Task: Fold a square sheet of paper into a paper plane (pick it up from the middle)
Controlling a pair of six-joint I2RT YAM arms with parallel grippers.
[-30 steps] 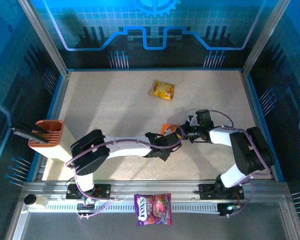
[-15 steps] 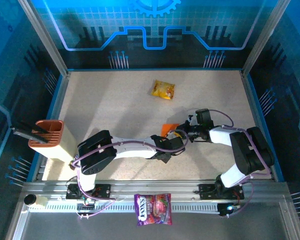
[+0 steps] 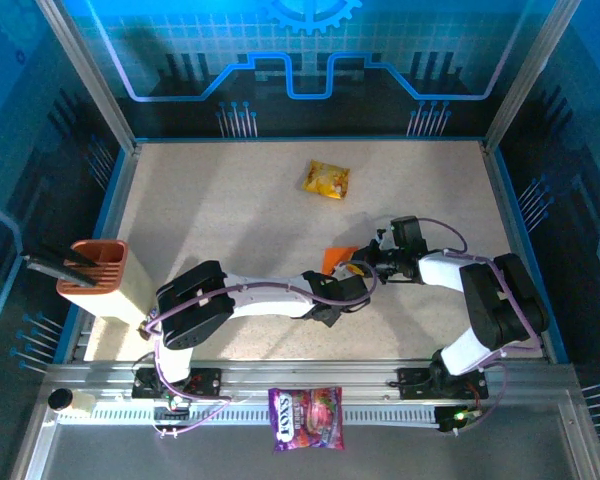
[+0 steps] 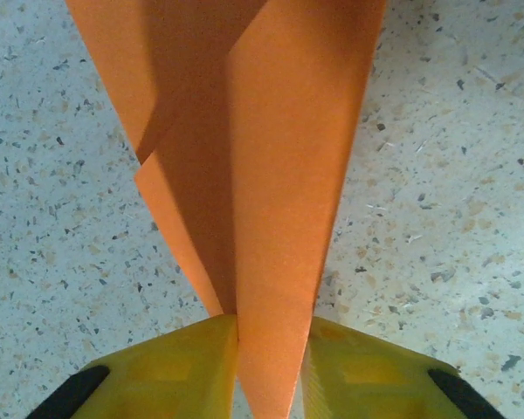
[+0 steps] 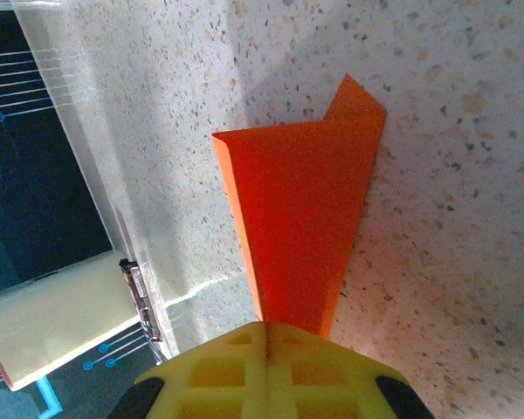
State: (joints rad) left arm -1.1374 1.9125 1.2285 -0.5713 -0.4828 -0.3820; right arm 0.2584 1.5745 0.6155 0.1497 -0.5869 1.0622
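While the right gripper [image 5: 266,339] clamps its yellow fingers shut on a narrow end of the paper plane [image 5: 297,218], the left gripper [image 4: 271,321] brackets another tapering end of it. One yellow finger sits against each side of the orange fold, though whether that second hold is a firm pinch cannot be told. Away from each gripper the plain orange paper fans out wider, folded lengthwise with a sharp centre crease and a flap on one side. Seen from overhead, both arms meet right of the middle of the speckled table [image 3: 230,210], the paper at their junction. A glossy yellow snack packet [image 3: 326,179] lies well apart toward the far edge, and a purple printed bag [image 3: 306,417] sits on the rail between the arm bases.
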